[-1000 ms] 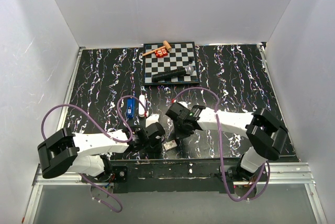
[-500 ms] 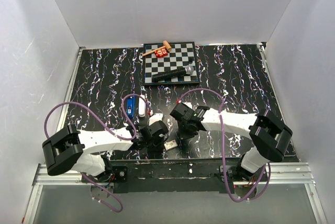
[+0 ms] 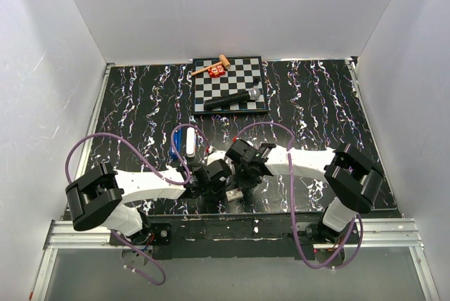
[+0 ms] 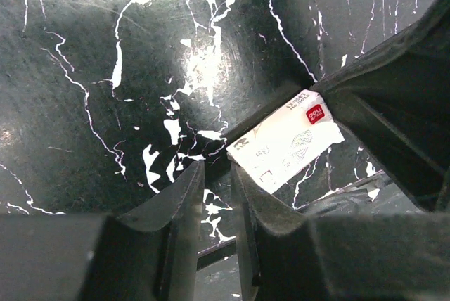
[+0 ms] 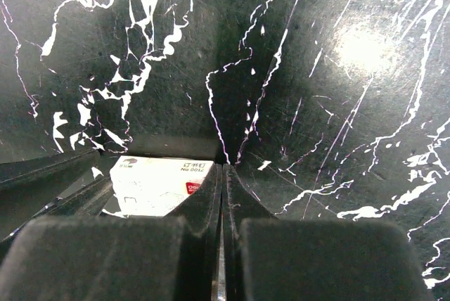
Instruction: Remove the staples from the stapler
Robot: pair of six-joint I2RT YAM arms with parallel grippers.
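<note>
The blue stapler (image 3: 178, 145) lies on the marbled table next to a slim white object (image 3: 190, 142), left of and beyond both grippers, with a purple cable looping over it. Its staples do not show. A small white staple box (image 3: 233, 195) (image 4: 285, 143) (image 5: 158, 181) lies near the front edge. My left gripper (image 3: 222, 186) (image 4: 214, 171) hovers just left of the box, its jaws a narrow gap apart with nothing between them. My right gripper (image 3: 239, 178) (image 5: 223, 167) is shut and empty, its tips at the box's far right corner.
A chessboard (image 3: 230, 84) at the back holds a black microphone (image 3: 233, 99), a wooden mallet (image 3: 211, 67) and a small red item (image 3: 216, 70). Purple cables (image 3: 105, 146) arc over both arms. The black front rail (image 3: 253, 227) runs just in front of the box.
The left arm has reached to the right, bringing its gripper up beside the staple box. The right gripper has barely moved, staying near the same box. The stapler has stayed put.
</note>
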